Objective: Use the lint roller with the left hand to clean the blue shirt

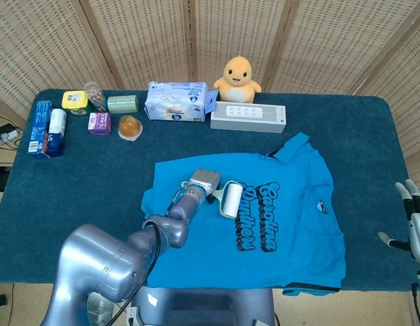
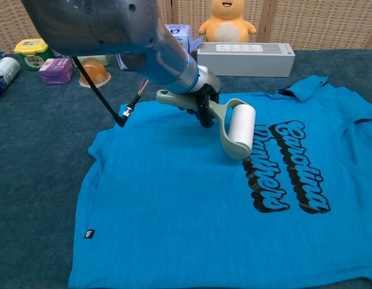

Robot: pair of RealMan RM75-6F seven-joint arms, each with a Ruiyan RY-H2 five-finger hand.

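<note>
The blue shirt point(image 1: 278, 238) point(image 2: 174, 217) lies flat on the table with black lettering across its chest. My left hand point(image 1: 202, 183) point(image 2: 198, 99) grips the pale green handle of the lint roller point(image 1: 230, 200) point(image 2: 240, 129). Its white roll is just above the shirt at the left edge of the lettering. My right hand point(image 1: 417, 224) hangs off the table's right edge, fingers spread, holding nothing; the chest view does not show it.
Along the back stand a tissue pack point(image 1: 179, 100), a yellow plush chick point(image 1: 238, 79) and a white box point(image 1: 248, 117). At the far left are a blue box point(image 1: 40, 128), a yellow-lidded jar point(image 1: 74, 102), a purple box point(image 1: 99, 123) and an orange cup point(image 1: 130, 127).
</note>
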